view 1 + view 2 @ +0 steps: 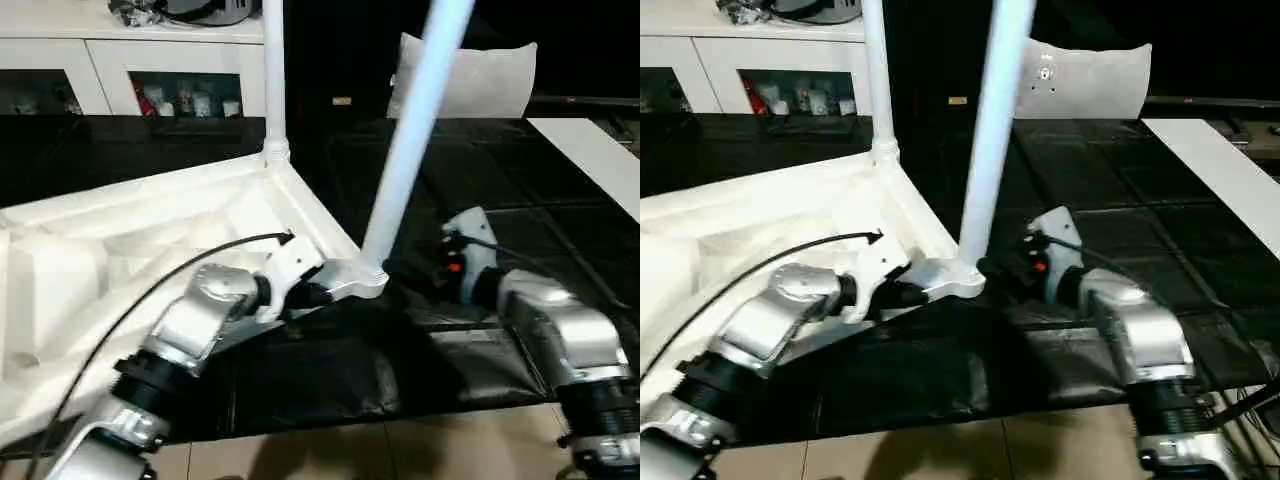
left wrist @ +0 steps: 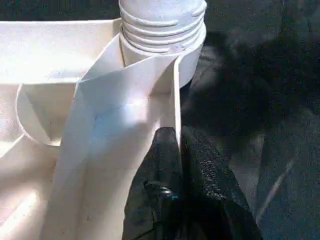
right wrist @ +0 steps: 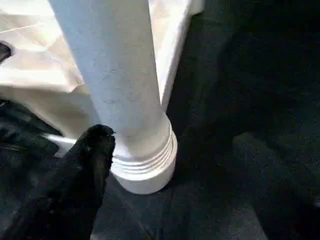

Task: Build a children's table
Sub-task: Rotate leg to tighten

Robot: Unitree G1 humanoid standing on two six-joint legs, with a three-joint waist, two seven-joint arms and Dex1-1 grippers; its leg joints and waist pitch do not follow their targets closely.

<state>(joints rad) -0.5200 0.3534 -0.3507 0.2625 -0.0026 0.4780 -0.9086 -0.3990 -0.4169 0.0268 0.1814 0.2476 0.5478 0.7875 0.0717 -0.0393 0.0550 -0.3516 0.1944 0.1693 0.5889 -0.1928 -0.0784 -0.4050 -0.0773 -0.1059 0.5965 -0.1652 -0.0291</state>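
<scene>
The children's table top (image 1: 120,250) lies upside down on a black mat, ribbed underside up. One white leg (image 1: 273,80) stands upright in the far corner socket. A second leg (image 1: 415,130) leans to the right in the near corner socket (image 1: 365,280). My left gripper (image 1: 318,295) is shut on a thin wall of the top next to that socket, and its fingertips (image 2: 167,145) pinch the white rim. My right gripper (image 1: 1002,275) is open at the base of the leaning leg (image 3: 120,90). One black finger (image 3: 95,150) rests beside the leg's ringed foot.
The black mat (image 1: 350,370) ends at a tan floor (image 1: 400,450) close to me. White glass-door cabinets (image 1: 100,70) stand at the back left and a white pillow (image 1: 480,75) at the back. A white board (image 1: 600,160) lies at the right. A black cable (image 1: 150,290) arcs over my left forearm.
</scene>
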